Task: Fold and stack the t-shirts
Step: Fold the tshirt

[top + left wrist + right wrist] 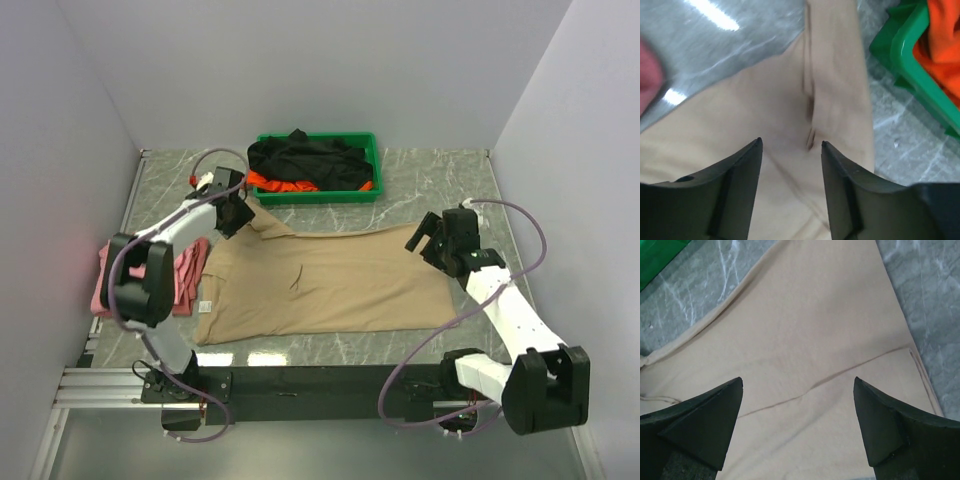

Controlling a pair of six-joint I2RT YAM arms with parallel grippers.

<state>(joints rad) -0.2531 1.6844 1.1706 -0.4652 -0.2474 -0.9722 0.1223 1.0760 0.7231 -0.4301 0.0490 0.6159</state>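
Two tools — left tool point(791, 144) partly open, right tool point(798, 381) wide — above beige t-shirt point(330, 280).

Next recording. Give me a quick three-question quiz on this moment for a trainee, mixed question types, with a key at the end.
1. True or false: the right pincer hangs open over the beige shirt.
2. Fill in: the pink shirt lies to the ___ of the beige shirt.
3. What does the tray hold?
A pink shirt and beige shirt
B black shirt and orange shirt
C nothing
Key: 1 true; 2 left; 3 B.
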